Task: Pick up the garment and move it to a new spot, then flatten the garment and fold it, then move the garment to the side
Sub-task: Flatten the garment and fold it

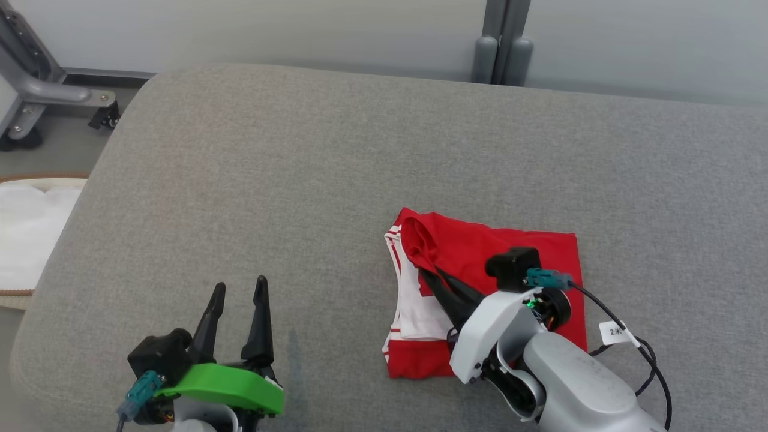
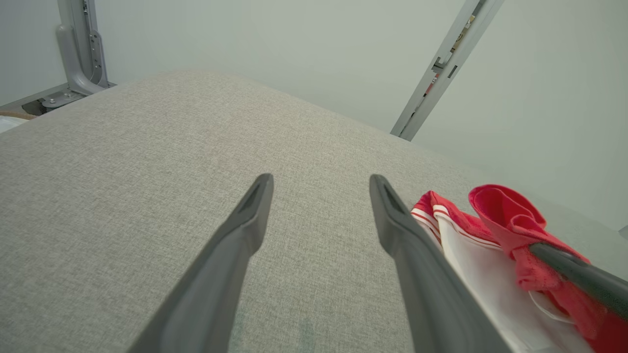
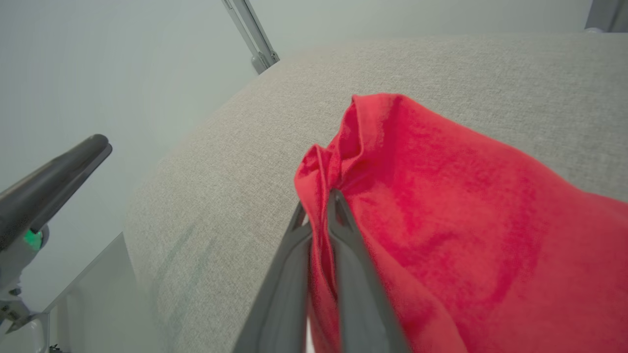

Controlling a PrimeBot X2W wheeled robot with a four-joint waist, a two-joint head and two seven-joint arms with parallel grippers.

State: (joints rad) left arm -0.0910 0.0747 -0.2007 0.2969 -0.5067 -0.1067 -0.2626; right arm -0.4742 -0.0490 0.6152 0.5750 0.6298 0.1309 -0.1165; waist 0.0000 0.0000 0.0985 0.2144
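A red garment with white panels and striped trim is laid on the right half of a grey upholstered cushion, towards its near edge. It is folded into a rough rectangle, with the white inside exposed along its left edge. The far-left corner of the top red layer is raised off the rest and is clenched between the fingers of the right gripper. In the right wrist view the fabric is seen pinched in a bunched ridge at the fingertips of that gripper. The left gripper is held above the near-left part of the cushion, well apart from the garment, with its fingers released and spread and nothing between them. In the left wrist view the garment is seen just right of the spread fingers. A white cloth is seen beyond the cushion's left edge.
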